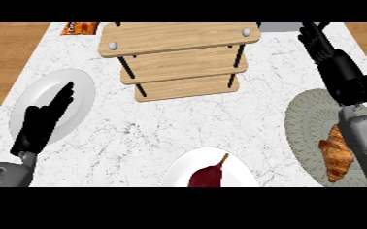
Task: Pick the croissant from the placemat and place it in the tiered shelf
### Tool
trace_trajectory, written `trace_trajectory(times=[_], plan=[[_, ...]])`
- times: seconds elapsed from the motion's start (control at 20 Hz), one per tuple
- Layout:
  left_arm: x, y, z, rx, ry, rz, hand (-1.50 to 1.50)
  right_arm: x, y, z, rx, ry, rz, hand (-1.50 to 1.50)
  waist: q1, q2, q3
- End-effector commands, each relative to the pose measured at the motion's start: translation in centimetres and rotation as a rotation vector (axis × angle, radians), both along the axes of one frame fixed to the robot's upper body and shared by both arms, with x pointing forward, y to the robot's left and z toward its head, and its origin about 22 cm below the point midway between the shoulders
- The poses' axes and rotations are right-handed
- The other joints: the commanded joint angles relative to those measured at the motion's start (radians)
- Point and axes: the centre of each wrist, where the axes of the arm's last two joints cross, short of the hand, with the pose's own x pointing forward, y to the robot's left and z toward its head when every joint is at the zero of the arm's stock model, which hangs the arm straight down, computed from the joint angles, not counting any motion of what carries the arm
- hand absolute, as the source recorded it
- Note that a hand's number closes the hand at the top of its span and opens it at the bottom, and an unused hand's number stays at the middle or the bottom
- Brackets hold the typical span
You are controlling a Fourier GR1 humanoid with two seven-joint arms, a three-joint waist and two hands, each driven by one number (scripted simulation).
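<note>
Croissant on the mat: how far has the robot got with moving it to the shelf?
Nothing is done yet: the croissant lies on the placemat and the boards of the tiered shelf are bare. Nothing is in hand either: the right robot hand is open beyond the placemat, the left robot hand open over a white plate. Grasping, carrying and placing all remain.

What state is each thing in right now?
croissant: lying on the placemat, unheld
placemat: flat on the counter
tiered shelf: upright, no croissant on it
left hand: open, fingers straight, over the left plate
right hand: open, holding nothing, past the placemat
front plate: holds a dark red fruit
</note>
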Motion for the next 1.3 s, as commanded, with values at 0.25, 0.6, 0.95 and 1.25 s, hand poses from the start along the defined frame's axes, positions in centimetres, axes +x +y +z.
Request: trace_trajectory(times=[0.25, 0.6, 0.95, 1.25], plan=[[-2.4, 0.6, -2.2, -0.056, 0.026, 0.123, 0.0, -8.6, -16.8, -4.3, -0.082, 0.232, -1.03, -1.5, -0.21, -0.01, -0.049], [-3.5, -3.2, -4.2, -0.173, 0.041, 0.058, 0.0, -17.3, -15.8, -10.9, 0.156, 0.261, -1.399, -1.5, -0.117, -0.001, -0.044], [-3.7, -4.9, -4.2, -0.157, 0.027, -0.032, 0.0, -20.9, -8.7, -6.9, 0.123, 0.241, -1.177, -1.5, -0.023, 0.018, -0.046], [-2.6, -6.5, -3.5, -0.141, -0.005, -0.076, 0.0, -21.1, -8.6, -3.5, -0.058, 0.62, -1.082, -1.5, 0.013, 0.03, -0.048]])
